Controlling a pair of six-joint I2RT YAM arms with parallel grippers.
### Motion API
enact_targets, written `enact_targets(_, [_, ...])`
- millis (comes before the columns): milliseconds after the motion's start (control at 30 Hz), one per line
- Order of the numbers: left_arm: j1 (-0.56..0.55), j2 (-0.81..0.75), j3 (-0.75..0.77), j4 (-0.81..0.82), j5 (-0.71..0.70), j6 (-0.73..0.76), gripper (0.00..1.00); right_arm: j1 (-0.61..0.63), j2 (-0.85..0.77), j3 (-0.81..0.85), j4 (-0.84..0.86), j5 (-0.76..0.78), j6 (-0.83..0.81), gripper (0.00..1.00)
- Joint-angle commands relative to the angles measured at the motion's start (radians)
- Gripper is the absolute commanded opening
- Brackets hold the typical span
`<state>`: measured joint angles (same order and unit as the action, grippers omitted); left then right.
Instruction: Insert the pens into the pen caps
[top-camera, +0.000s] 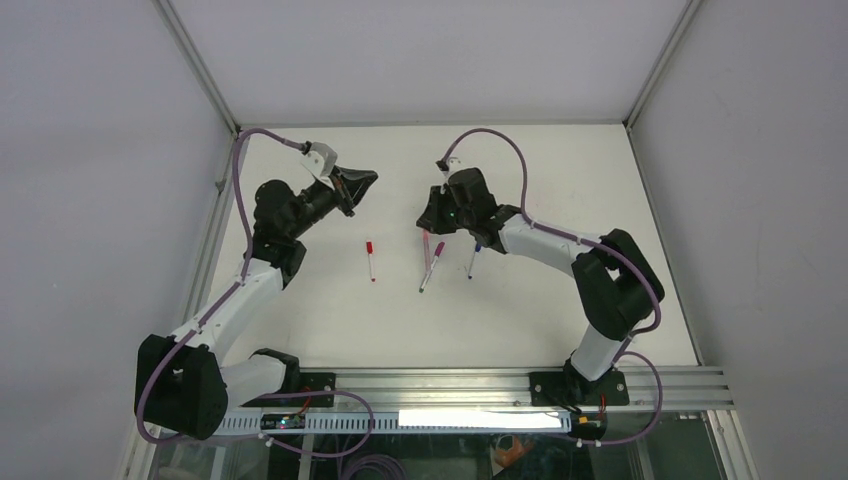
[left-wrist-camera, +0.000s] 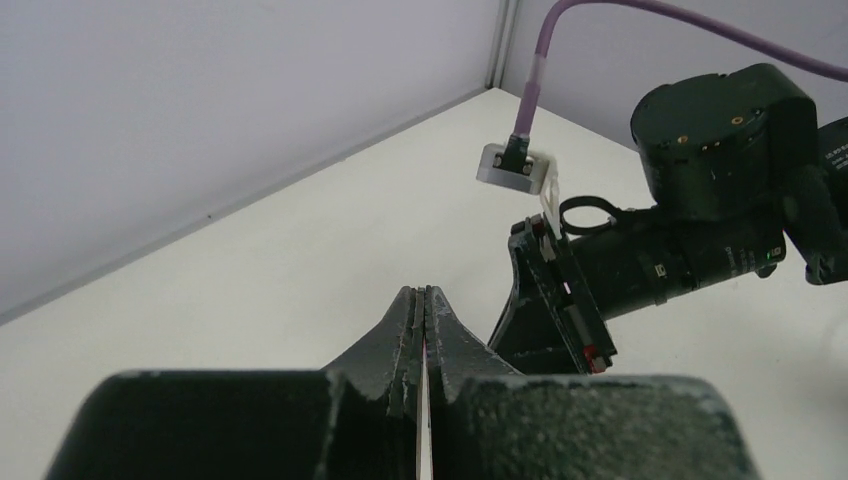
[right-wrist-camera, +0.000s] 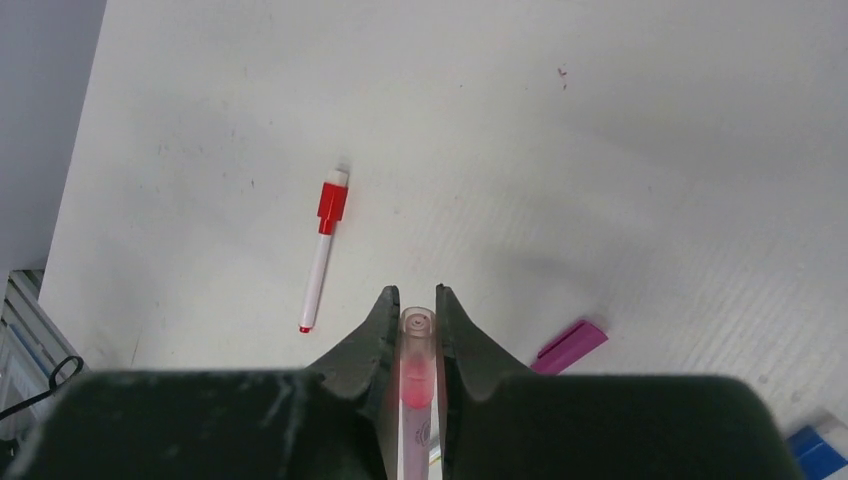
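My right gripper (right-wrist-camera: 417, 295) is shut on a pinkish pen (right-wrist-camera: 417, 350) whose pale translucent pink cap (right-wrist-camera: 416, 325) sits over its red tip. In the top view it is low over the table (top-camera: 430, 225), and the pinkish pen (top-camera: 427, 246) sticks out toward the front. A white pen with a red cap (top-camera: 370, 260) lies left of it, also seen in the right wrist view (right-wrist-camera: 322, 250). A pen with a magenta cap (top-camera: 432, 266) and one with a blue cap (top-camera: 473, 260) lie close by. My left gripper (top-camera: 368, 180) is raised at the back, jaws shut (left-wrist-camera: 424, 292), nothing clearly held.
The white table (top-camera: 560, 320) is walled by grey panels at the back and sides. The right arm's wrist (left-wrist-camera: 700, 200) and its purple cable hang close to the right of my left gripper. A metal rail (top-camera: 480, 385) runs along the near edge.
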<state>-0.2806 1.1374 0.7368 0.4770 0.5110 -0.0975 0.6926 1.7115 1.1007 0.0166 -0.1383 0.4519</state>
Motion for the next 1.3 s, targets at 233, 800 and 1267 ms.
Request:
enact_targets(233, [-0.04, -0.007, -0.1, -0.066, -0.162, -0.014, 0.0, -0.097, -0.087, -0.004, -0.09, 0.128, 0.045, 0.07])
enact_targets(800, [-0.054, 0.003, -0.15, -0.237, -0.321, -0.036, 0.12, -0.118, 0.024, -0.085, -0.145, 0.192, 0.124, 0.15])
enact_targets(1267, [-0.052, 0.001, -0.144, -0.258, -0.368, -0.011, 0.22, -0.119, 0.042, -0.041, -0.153, 0.23, 0.093, 0.54])
